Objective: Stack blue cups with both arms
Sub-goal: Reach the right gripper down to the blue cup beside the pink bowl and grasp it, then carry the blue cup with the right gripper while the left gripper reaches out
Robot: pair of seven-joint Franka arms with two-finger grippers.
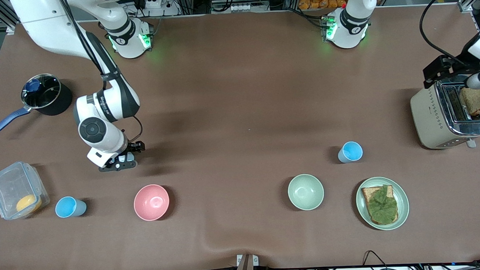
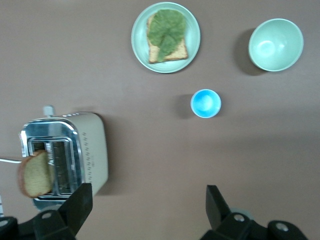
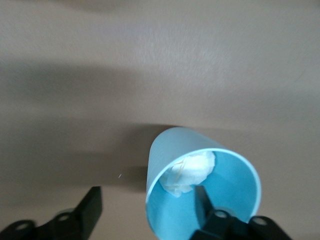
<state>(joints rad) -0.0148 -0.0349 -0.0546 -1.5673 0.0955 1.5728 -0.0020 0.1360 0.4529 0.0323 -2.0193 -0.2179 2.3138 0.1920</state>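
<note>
Right claw (image 1: 119, 162): spread wide, empty, over bare table between pot (image 1: 47, 95) and pink bowl (image 1: 151, 202). Nearest blue cup (image 1: 70, 207) upright, mouth up, long axis vertical, beside the clear box (image 1: 16, 188); lies from that claw toward the front camera and the right arm's end of the table. Left claw (image 1: 445, 70): also wide, empty, over the toaster (image 1: 435, 118). Second cup (image 1: 350, 152) upright, just farther from the camera than the green bowl (image 1: 306, 192). Probably one cup per arm, each reached downward and toward the camera.
</note>
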